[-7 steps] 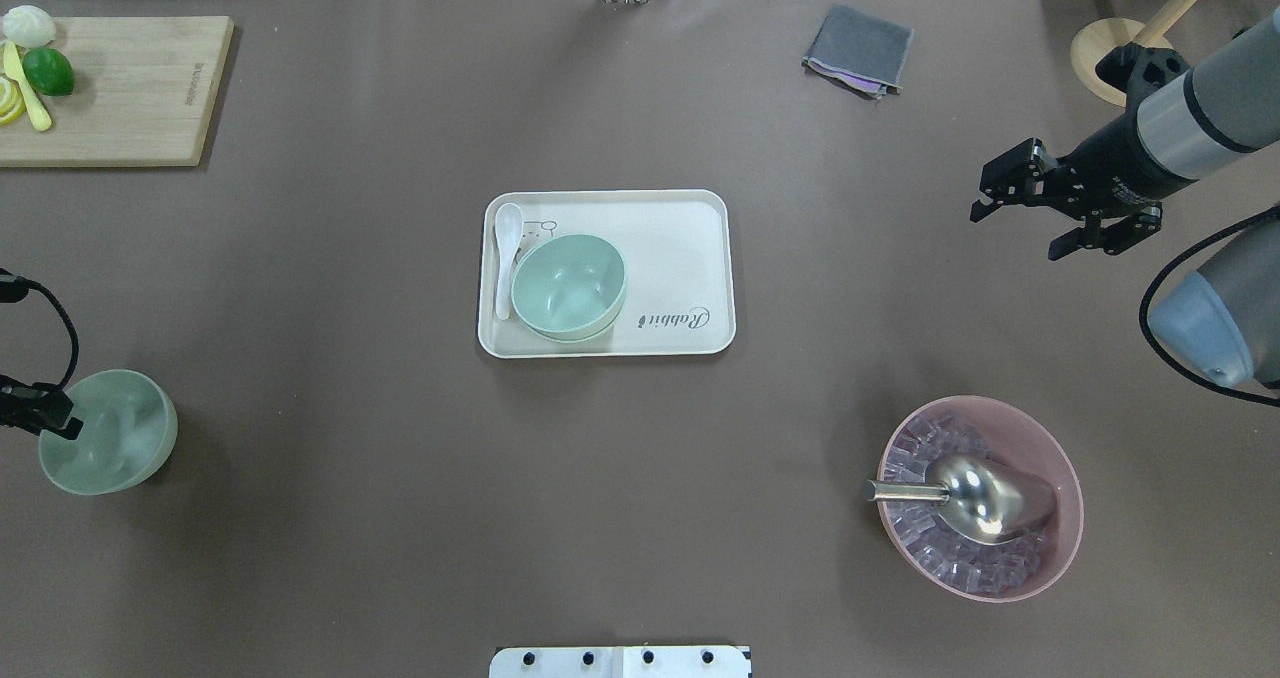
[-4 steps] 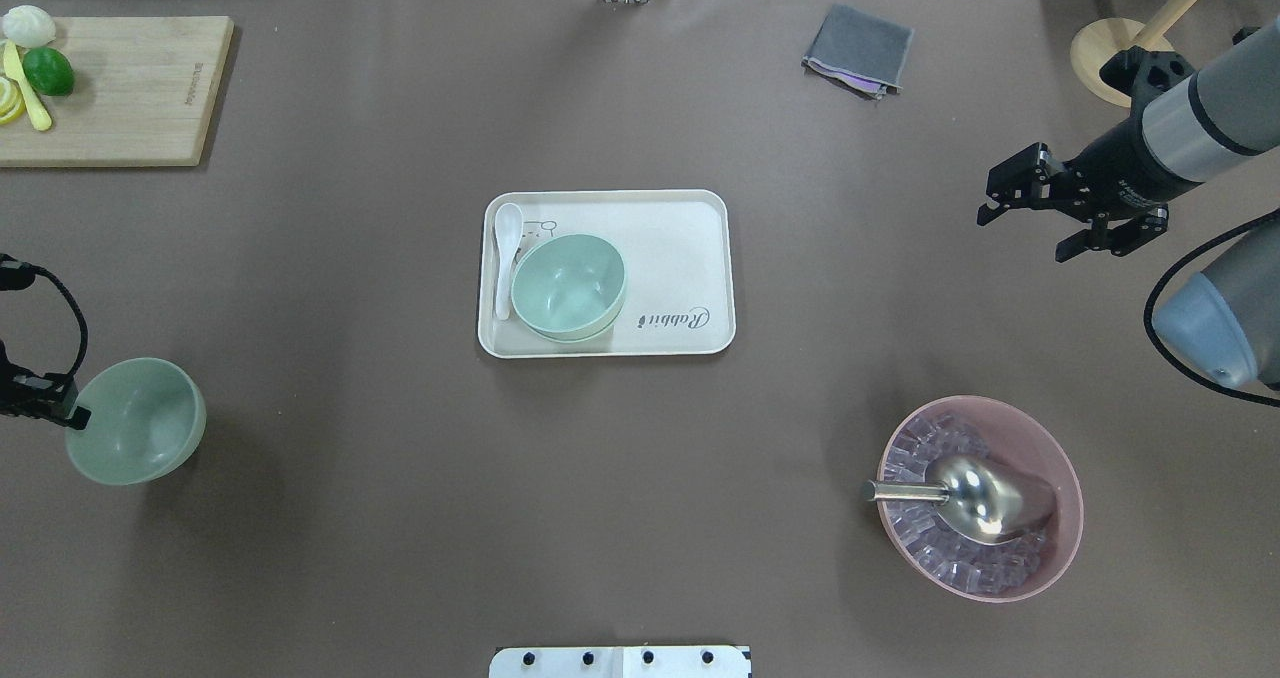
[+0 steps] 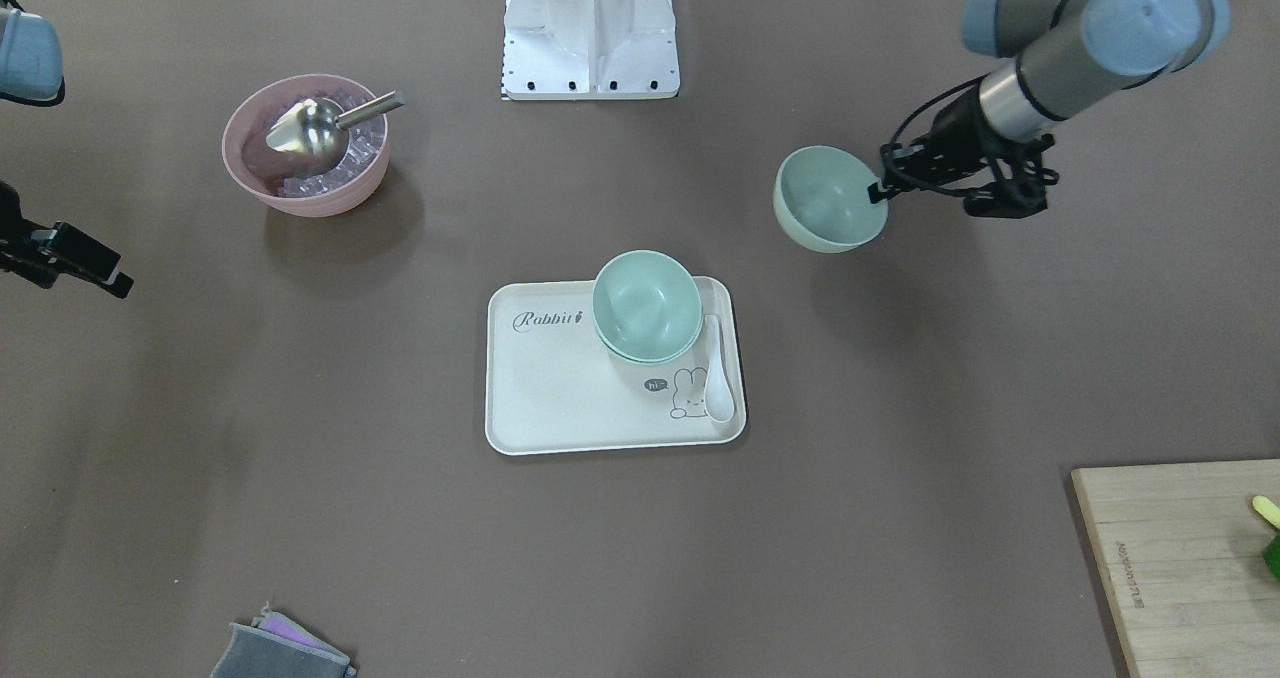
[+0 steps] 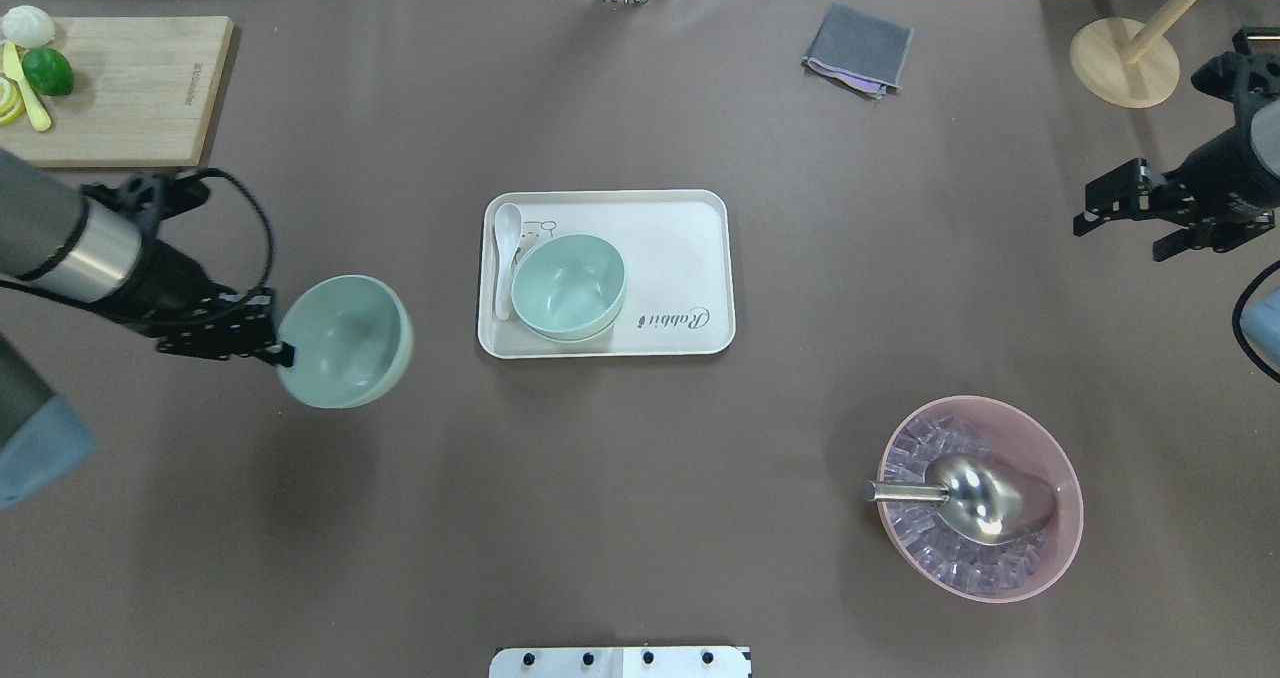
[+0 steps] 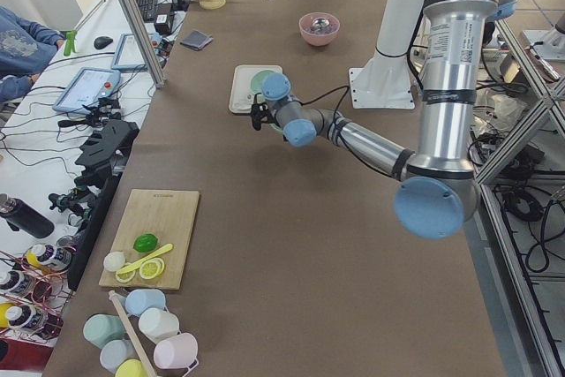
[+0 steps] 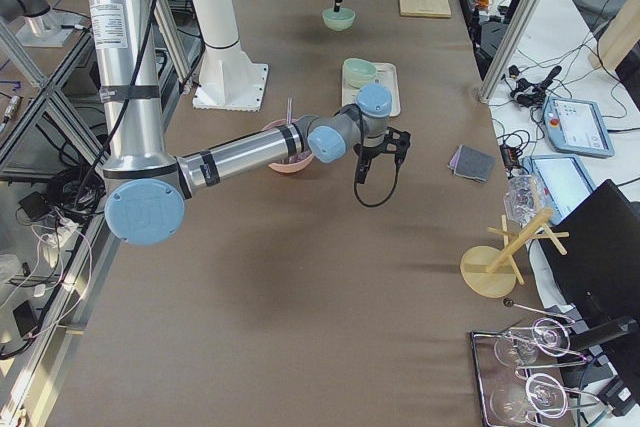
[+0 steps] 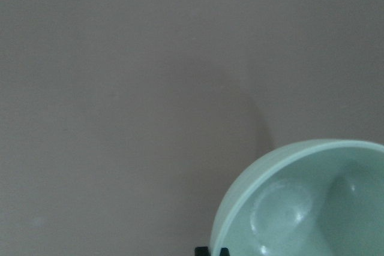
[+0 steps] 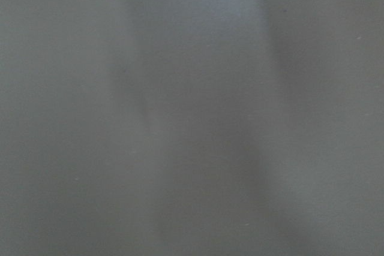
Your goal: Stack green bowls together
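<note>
The left gripper (image 4: 283, 353) is clamping the near rim of a green bowl (image 4: 345, 341), one finger inside the wall and one outside. It is holding the bowl upright and a little tilted above the table (image 4: 640, 518), with the bowl's shadow lying apart from it on the brown cover. The bowl is hanging to the left of the tray (image 4: 680, 258), near it but not over it.

On the tray, two other green bowls (image 4: 568, 286) are sitting nested, one inside the other, in the near left part. A white spoon (image 4: 507, 256) is lying just beside them along the tray's left edge.

The right gripper (image 4: 1120, 238) is hovering far off at the right side of the table, its fingers spread and gripping nothing. Nearer the robot on that side, a pink bowl (image 4: 1062, 478) of ice cubes is standing with a metal scoop (image 4: 985, 500) resting in it. A cutting board (image 4: 130, 88) and a folded cloth (image 4: 858, 48) are lying along the far edge.
</note>
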You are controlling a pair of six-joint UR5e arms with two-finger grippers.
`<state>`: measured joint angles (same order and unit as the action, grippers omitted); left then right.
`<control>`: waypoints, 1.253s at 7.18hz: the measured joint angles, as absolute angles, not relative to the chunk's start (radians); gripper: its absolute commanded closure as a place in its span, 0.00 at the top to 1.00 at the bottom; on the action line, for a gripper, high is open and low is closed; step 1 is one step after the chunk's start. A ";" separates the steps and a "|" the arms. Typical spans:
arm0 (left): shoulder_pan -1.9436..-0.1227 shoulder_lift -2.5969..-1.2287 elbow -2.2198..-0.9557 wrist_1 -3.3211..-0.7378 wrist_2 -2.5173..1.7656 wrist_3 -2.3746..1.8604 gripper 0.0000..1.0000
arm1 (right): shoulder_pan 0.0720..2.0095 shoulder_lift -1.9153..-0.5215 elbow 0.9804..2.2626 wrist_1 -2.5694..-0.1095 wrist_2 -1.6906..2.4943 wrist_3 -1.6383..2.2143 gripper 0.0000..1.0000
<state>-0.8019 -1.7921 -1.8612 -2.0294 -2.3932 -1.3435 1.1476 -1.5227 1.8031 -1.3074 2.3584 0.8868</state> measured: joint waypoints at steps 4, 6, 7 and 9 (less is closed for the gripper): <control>-0.748 -2.118 -1.689 -1.928 -2.305 -1.476 0.00 | 1.264 -1.566 1.653 -1.305 2.361 0.548 1.00; -0.747 -2.172 -1.638 -1.928 -2.273 -1.479 0.25 | 1.275 -1.575 1.636 -1.303 2.361 0.515 1.00; -0.746 -2.176 -1.630 -1.929 -2.268 -1.479 0.98 | 1.278 -1.576 1.636 -1.302 2.362 0.512 1.00; -0.743 -2.178 -1.618 -1.935 -2.240 -1.478 0.98 | 1.283 -1.579 1.635 -1.302 2.365 0.510 1.00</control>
